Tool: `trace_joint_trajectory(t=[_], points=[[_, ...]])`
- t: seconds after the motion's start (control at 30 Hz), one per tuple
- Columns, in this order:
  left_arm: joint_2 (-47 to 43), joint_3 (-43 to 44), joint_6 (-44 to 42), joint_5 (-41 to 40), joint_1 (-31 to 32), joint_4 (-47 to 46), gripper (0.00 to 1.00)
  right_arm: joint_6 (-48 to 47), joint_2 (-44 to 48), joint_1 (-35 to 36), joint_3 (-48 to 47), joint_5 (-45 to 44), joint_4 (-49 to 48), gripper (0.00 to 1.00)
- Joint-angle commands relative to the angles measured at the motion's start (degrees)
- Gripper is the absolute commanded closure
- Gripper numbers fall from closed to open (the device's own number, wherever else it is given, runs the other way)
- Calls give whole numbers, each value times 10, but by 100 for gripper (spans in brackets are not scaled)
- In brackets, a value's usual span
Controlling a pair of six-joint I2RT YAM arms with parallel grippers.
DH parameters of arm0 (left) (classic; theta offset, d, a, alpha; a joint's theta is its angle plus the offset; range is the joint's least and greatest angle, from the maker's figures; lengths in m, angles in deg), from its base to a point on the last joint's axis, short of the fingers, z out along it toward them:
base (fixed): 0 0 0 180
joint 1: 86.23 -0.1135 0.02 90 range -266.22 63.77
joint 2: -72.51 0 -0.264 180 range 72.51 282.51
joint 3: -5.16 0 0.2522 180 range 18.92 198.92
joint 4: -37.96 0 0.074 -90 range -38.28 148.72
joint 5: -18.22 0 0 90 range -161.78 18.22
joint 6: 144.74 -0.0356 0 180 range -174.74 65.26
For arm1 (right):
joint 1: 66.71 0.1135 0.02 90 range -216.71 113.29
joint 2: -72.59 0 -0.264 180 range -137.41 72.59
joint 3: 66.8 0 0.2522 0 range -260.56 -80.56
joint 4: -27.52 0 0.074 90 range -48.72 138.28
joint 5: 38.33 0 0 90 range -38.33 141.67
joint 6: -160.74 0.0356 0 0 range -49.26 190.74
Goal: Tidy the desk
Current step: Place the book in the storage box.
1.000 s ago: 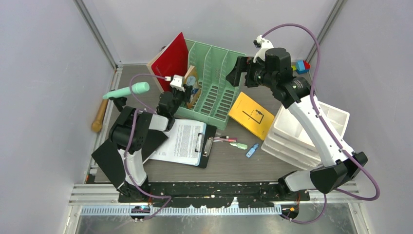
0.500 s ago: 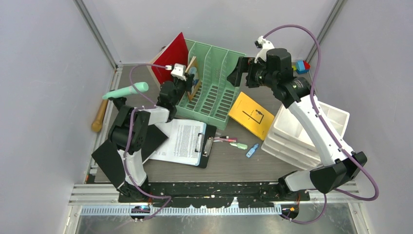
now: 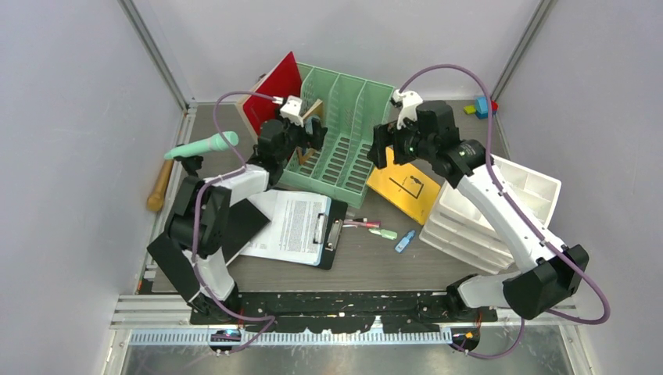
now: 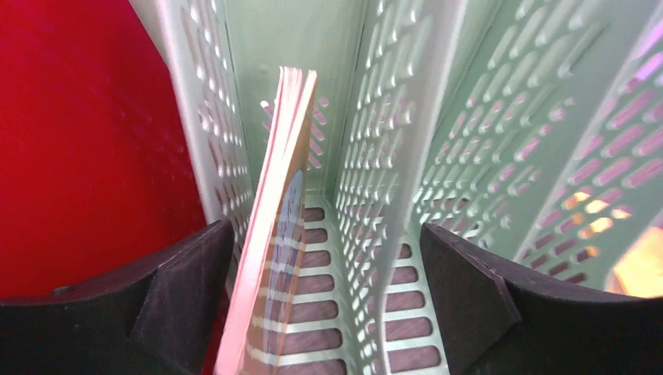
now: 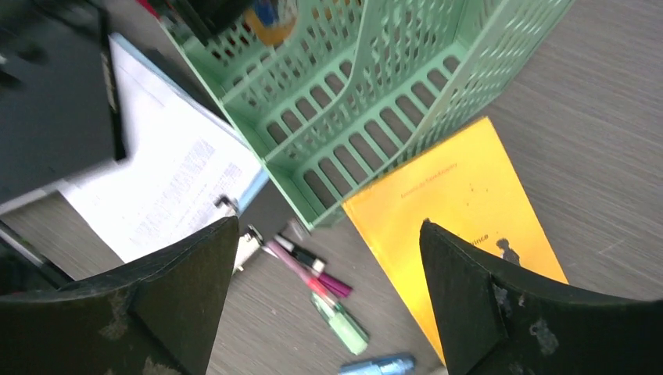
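The desk (image 3: 367, 258) is a grey-brown wood-grain top. A mint-green file rack (image 3: 344, 141) stands at the back. A thin tan book (image 4: 281, 195) stands on edge in the rack's (image 4: 375, 156) leftmost slot, leaning toward the left wall. My left gripper (image 4: 327, 234) is open around it, the book close by the left finger. In the top view the left gripper (image 3: 313, 129) reaches into that slot. My right gripper (image 3: 381, 144) hangs open above the desk, by the rack's right edge near a yellow book (image 5: 461, 195), holding nothing.
A red book (image 3: 274, 98) leans at the rack's left end. A clipboard with paper (image 3: 293, 226) and a black folder (image 3: 191, 242) lie front left. White stacked drawers (image 3: 492, 219) stand right. Green (image 3: 385, 233) and blue (image 3: 404, 241) markers lie mid-desk. A mint-handled tool (image 3: 205, 144) lies left.
The left gripper carried the tan book into the rack's left slot and opened, releasing it. The right arm swung down, nearer the yellow book.
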Motion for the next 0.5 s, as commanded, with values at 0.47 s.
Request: trace_joint_trajectory(t=[0.47], points=[[-389, -76, -29, 51, -6, 343, 0, -186, 12, 208, 243, -371, -155, 19]])
